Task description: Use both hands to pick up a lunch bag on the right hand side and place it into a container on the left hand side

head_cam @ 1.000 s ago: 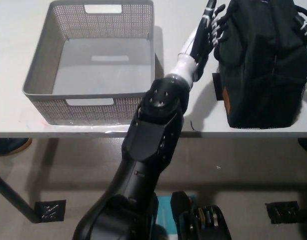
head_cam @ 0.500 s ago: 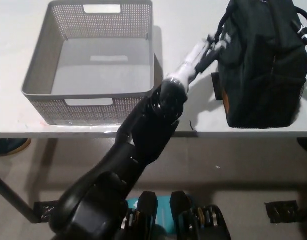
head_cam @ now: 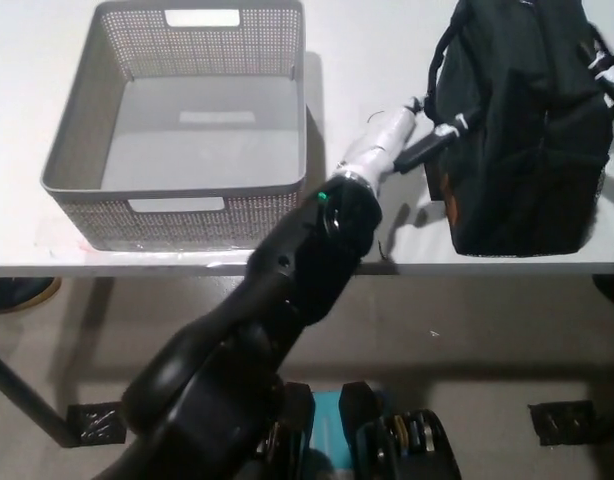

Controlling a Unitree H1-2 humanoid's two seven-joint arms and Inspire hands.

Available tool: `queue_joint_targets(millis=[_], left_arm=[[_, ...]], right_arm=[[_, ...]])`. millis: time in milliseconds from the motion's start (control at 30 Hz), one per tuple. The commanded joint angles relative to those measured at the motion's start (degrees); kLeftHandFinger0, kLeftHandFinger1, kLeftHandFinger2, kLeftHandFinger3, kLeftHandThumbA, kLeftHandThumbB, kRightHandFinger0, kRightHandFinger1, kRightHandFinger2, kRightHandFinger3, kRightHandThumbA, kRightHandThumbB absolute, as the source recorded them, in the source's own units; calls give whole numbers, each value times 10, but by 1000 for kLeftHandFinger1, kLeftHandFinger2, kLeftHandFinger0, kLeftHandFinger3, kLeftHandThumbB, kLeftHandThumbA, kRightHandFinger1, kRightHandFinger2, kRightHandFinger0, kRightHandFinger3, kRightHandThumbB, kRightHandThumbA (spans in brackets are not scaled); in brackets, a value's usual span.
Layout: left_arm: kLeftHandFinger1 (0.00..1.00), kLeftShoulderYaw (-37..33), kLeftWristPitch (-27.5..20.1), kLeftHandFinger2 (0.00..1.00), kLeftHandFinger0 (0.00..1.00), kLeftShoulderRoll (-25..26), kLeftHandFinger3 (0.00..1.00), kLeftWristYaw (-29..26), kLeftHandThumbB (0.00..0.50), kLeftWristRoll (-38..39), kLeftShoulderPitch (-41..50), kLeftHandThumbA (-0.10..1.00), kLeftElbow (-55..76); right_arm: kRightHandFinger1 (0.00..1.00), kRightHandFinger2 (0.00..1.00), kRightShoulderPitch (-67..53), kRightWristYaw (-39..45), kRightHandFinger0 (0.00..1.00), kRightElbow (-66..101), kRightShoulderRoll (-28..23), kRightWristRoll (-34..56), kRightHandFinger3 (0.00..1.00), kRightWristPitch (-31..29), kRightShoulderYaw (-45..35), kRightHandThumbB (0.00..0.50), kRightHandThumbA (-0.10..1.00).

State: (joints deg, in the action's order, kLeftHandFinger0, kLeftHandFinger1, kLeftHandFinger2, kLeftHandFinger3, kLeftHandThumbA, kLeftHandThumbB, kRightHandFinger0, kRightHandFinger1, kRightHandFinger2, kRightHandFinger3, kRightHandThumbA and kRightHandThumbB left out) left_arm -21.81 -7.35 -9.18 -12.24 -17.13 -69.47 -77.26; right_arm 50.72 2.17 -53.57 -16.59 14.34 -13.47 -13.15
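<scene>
The black lunch bag [head_cam: 522, 130] stands upright on the white table [head_cam: 387, 40], right of the basket. My left hand [head_cam: 427, 140], on its white wrist, lies against the lower left side of the bag, partly hidden by it. Only a small piece of my right hand [head_cam: 609, 70] shows at the bag's upper right, at the picture's edge. The grey perforated basket [head_cam: 72, 140] sits at the left with nothing in it.
The table's front edge [head_cam: 407, 268] runs just below the bag and the basket. A gap of bare table separates the basket from the bag, and my left forearm crosses it. Below are the floor and a table leg.
My left hand has come down from beside the bag's upper left corner to its lower left side. The arm has swung lower and to the left. The bag has barely shifted.
</scene>
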Motion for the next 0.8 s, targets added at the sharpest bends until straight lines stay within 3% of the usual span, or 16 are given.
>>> queue_joint_targets(millis=[0, 100, 233, 400, 467, 633, 767], left_arm=[[1000, 31, -33, 1000, 1000, -13, 1000, -5, 396, 22, -25, 1000, -4], [1000, 61, -38, 1000, 1000, -23, 1000, 6, 397, 42, -24, 1000, -9], [1000, 84, -40, 1000, 1000, -30, 1000, 12, 372, 49, -24, 1000, -13], [1000, 99, -30, 1000, 1000, -30, 1000, 25, 391, 52, -22, 1000, -16], [1000, 104, -24, 1000, 1000, -32, 1000, 27, 391, 52, -21, 1000, -17], [1000, 150, -15, 1000, 1000, -21, 1000, 23, 356, 88, -19, 1000, -23], [1000, 180, 3, 1000, 1000, -15, 1000, 28, 328, 105, -2, 1000, -29]], right_arm=[[1000, 1000, 46, 61, 1000, -105, 30, 48, 1000, -39, -26, 204, 1000], [1000, 1000, 56, 93, 1000, -167, 62, 83, 1000, -10, -60, 226, 1000], [1000, 1000, 60, 104, 1000, -213, 87, 95, 1000, -5, -85, 216, 1000], [1000, 1000, 65, 118, 1000, -246, 121, 129, 1000, 18, -130, 207, 1000], [1000, 1000, 67, 113, 1000, -251, 134, 142, 1000, 24, -147, 242, 1000], [1000, 1000, 90, 184, 1000, -255, 191, 200, 1000, 19, -207, 128, 1000], [1000, 1000, 88, 172, 1000, -257, 209, 150, 1000, 3, -164, 176, 1000]])
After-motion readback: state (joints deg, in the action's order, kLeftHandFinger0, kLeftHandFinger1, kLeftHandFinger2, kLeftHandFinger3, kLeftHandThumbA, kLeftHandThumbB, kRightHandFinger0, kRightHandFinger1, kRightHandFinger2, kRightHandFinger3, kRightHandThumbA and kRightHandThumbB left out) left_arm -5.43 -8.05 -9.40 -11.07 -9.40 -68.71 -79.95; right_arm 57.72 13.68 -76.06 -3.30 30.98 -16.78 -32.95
